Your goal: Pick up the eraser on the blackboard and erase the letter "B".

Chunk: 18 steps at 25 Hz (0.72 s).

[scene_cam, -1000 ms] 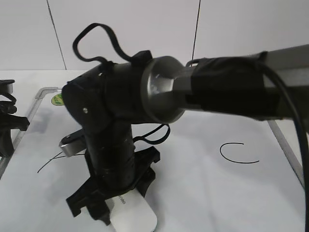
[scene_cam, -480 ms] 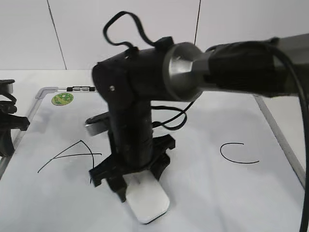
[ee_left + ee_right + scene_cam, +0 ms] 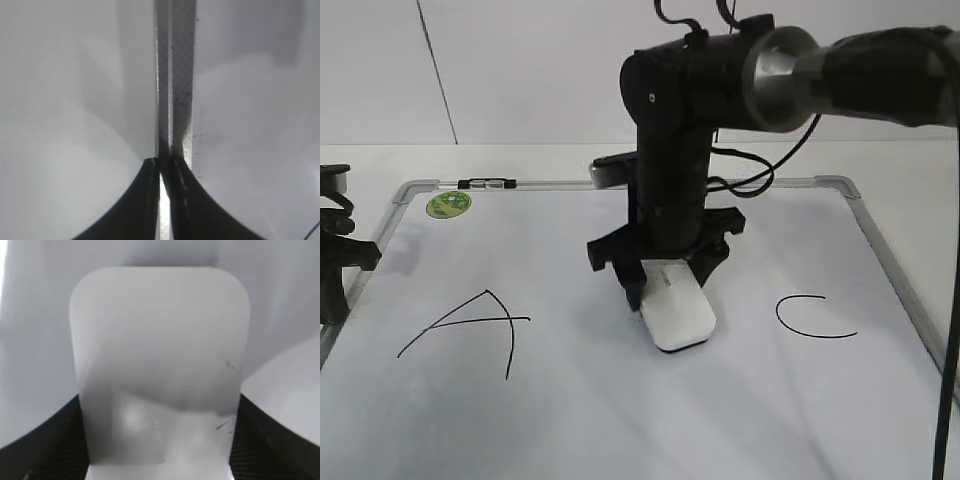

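My right gripper (image 3: 665, 285) is shut on the white eraser (image 3: 677, 313) and presses it flat on the blackboard (image 3: 620, 400), midway between the black "A" (image 3: 470, 325) and the black "C" (image 3: 810, 318). In the right wrist view the eraser (image 3: 160, 355) fills the frame between the two dark fingers (image 3: 160, 440). No letter "B" shows on the board; the spot where the eraser rests is covered. My left gripper (image 3: 162, 165) is shut and empty over the board's grey left frame (image 3: 175, 75); in the exterior view it sits at the left edge (image 3: 335, 250).
A round green sticker (image 3: 448, 204) and a small black-and-silver clip (image 3: 485, 184) sit at the board's top left corner. The right arm (image 3: 840, 75) reaches in from the upper right. The board's grey frame (image 3: 890, 265) bounds the right side.
My right gripper has slid the eraser from the board's near left-centre to the right and away, to the middle between "A" and "C". The left arm has not moved.
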Each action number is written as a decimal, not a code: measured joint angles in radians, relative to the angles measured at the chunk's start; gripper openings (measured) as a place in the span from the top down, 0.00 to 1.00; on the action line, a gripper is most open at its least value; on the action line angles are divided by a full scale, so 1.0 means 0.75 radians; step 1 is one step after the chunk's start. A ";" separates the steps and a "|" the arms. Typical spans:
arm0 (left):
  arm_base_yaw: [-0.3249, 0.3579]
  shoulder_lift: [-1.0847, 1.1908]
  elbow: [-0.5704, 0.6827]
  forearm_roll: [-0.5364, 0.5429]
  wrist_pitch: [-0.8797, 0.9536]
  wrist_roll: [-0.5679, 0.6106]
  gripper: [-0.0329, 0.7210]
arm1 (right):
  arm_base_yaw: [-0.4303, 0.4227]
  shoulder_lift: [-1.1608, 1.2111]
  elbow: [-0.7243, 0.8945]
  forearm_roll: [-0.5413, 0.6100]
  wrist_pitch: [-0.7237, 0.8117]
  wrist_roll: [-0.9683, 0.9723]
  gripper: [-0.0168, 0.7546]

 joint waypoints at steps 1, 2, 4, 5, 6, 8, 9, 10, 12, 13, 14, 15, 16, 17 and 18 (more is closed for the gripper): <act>0.000 0.000 0.000 0.000 0.000 0.000 0.91 | -0.008 0.003 -0.033 0.000 0.000 0.000 0.27; 0.000 0.000 0.000 0.000 0.000 0.000 0.91 | -0.023 0.003 -0.064 0.000 0.000 0.000 0.27; 0.000 0.000 0.000 0.000 0.000 0.000 0.91 | -0.052 0.003 -0.112 0.000 0.000 0.000 0.27; 0.000 0.000 0.000 0.000 0.000 0.000 0.91 | -0.070 0.001 -0.126 0.016 0.000 0.000 0.27; 0.000 0.000 0.000 0.000 0.000 0.000 0.91 | -0.096 0.000 -0.133 0.029 0.000 0.000 0.27; 0.000 0.000 0.000 0.000 0.002 0.000 0.91 | -0.150 -0.008 -0.134 0.061 0.000 -0.003 0.27; 0.000 0.000 0.000 0.000 0.002 0.000 0.91 | -0.180 -0.018 -0.134 0.068 0.000 -0.003 0.27; 0.000 0.000 0.000 0.000 0.002 0.000 0.91 | -0.208 -0.029 -0.134 0.071 0.000 -0.003 0.27; 0.000 0.000 0.000 0.003 0.002 0.000 0.91 | -0.257 -0.060 -0.134 0.074 0.000 -0.005 0.27; 0.000 0.000 0.000 0.005 0.002 0.000 0.91 | -0.283 -0.075 -0.134 0.074 0.000 -0.011 0.27; 0.000 0.000 0.000 0.005 0.002 0.000 0.91 | -0.309 -0.094 -0.132 0.071 0.000 -0.014 0.27; 0.000 0.000 0.000 0.005 0.002 0.000 0.91 | -0.329 -0.111 -0.121 0.062 0.000 -0.014 0.27; 0.000 0.000 0.000 0.005 0.002 0.000 0.91 | -0.353 -0.130 -0.104 0.054 0.000 -0.016 0.27; 0.000 0.000 0.000 0.005 0.002 0.000 0.91 | -0.378 -0.146 -0.079 0.045 0.000 -0.022 0.27; 0.000 0.000 0.000 0.005 0.002 0.000 0.91 | -0.401 -0.166 -0.052 0.039 0.000 -0.027 0.27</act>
